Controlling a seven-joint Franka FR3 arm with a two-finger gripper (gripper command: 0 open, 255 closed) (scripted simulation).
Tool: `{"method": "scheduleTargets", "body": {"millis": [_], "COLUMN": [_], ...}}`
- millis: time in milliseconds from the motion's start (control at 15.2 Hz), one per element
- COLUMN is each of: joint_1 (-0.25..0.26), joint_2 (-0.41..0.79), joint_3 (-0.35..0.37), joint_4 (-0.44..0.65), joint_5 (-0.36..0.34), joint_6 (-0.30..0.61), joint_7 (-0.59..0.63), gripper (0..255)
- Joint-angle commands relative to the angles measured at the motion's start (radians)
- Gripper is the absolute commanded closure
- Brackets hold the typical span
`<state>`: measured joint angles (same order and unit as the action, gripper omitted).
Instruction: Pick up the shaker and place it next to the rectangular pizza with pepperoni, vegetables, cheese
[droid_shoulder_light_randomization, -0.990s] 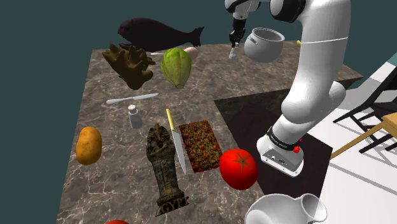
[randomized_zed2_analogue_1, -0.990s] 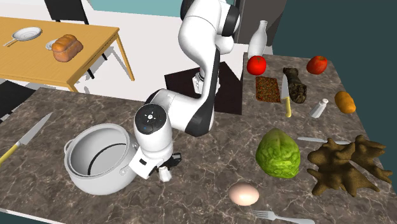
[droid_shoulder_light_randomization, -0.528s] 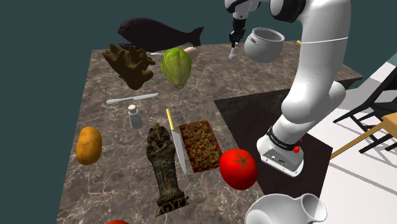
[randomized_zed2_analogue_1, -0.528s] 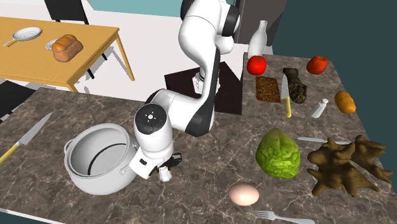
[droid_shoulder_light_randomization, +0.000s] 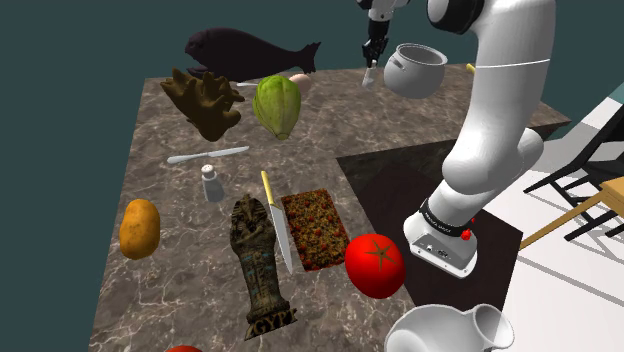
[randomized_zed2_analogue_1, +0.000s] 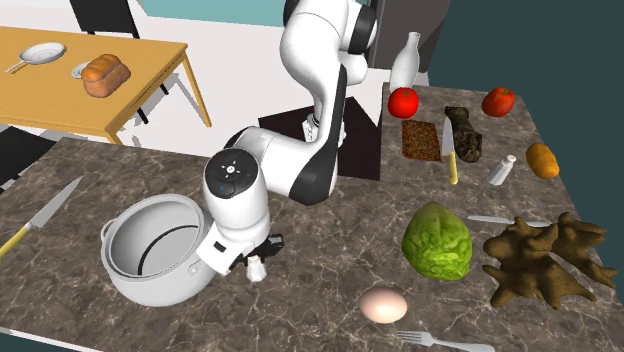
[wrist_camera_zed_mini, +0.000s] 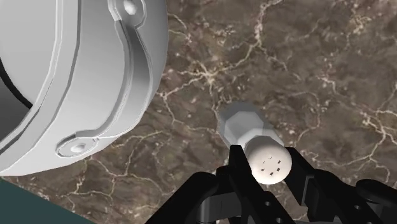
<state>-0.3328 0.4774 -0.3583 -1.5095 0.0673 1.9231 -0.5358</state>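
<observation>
In the wrist view my gripper (wrist_camera_zed_mini: 268, 167) is shut on a white shaker (wrist_camera_zed_mini: 254, 143) with holes in its round cap, and the shaker hangs a little above the marble top. The shoulder view places the gripper (droid_shoulder_light_randomization: 371, 66) and shaker (droid_shoulder_light_randomization: 369, 77) at the table's far end, just left of a white pot (droid_shoulder_light_randomization: 414, 68). From the second exterior view, the gripper (randomized_zed2_analogue_1: 258, 263) and shaker (randomized_zed2_analogue_1: 257, 270) are beside the pot (randomized_zed2_analogue_1: 155, 250). The rectangular pizza (droid_shoulder_light_randomization: 315, 228) (randomized_zed2_analogue_1: 421, 139) lies flat near the stand, far from the gripper.
A second small shaker (droid_shoulder_light_randomization: 211, 182) stands near the pizza, with a yellow-handled knife (droid_shoulder_light_randomization: 277, 220) and a mummy figure (droid_shoulder_light_randomization: 256, 262) between them. A tomato (droid_shoulder_light_randomization: 375, 264), potato (droid_shoulder_light_randomization: 139, 227), lettuce (droid_shoulder_light_randomization: 277, 105), brown root-like lump (droid_shoulder_light_randomization: 205, 100), egg (randomized_zed2_analogue_1: 383, 305) and white jug (droid_shoulder_light_randomization: 450, 330) crowd the table.
The gripper has risen a little with the shaker in it, and the hand has shifted slightly toward the pot. Everything on the table stays put.
</observation>
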Motion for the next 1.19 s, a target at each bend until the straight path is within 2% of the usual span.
{"method": "scheduleTargets", "body": {"millis": [0, 1122], "joint_1": [0.001, -0.011], "joint_2": [-0.009, -0.027], "joint_3": [-0.002, -0.009], "joint_4": [0.015, 0.219], "joint_5": [-0.003, -0.009], "joint_6": [-0.024, -0.243], "joint_7": [0.0, -0.007], "gripper": [255, 255]}}
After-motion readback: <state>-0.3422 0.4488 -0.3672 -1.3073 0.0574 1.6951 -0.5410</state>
